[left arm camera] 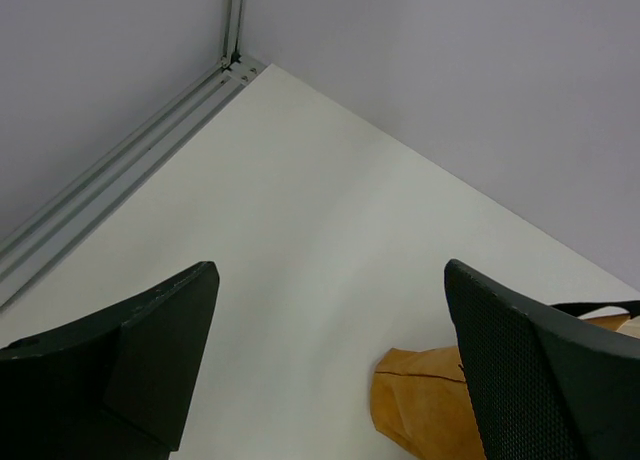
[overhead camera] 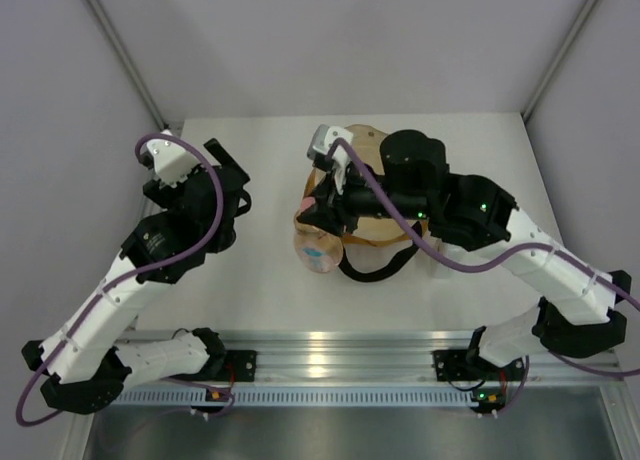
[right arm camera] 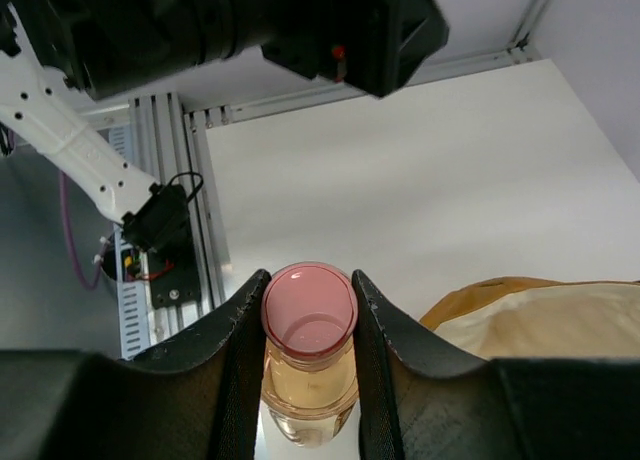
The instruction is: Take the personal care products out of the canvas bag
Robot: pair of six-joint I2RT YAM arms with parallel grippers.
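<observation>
Right gripper clamped on the orange bottle beside the bag

The right gripper (right arm camera: 308, 280) pinches the orange translucent bottle with pink cap (right arm camera: 308, 375) at the near-left edge of the canvas bag (overhead camera: 372, 230), mid-table; the left gripper (left arm camera: 330, 267) hangs wide open, holding nothing, over the table's (overhead camera: 260, 290) left side.

The left arm (overhead camera: 130, 280) is extended forward, and the jaws of the left gripper (left arm camera: 330, 280) are spread wide. The right arm (overhead camera: 545, 265) is bent toward the centre, with the right gripper (right arm camera: 309, 280) clamped on the orange bottle (right arm camera: 308, 385).
</observation>
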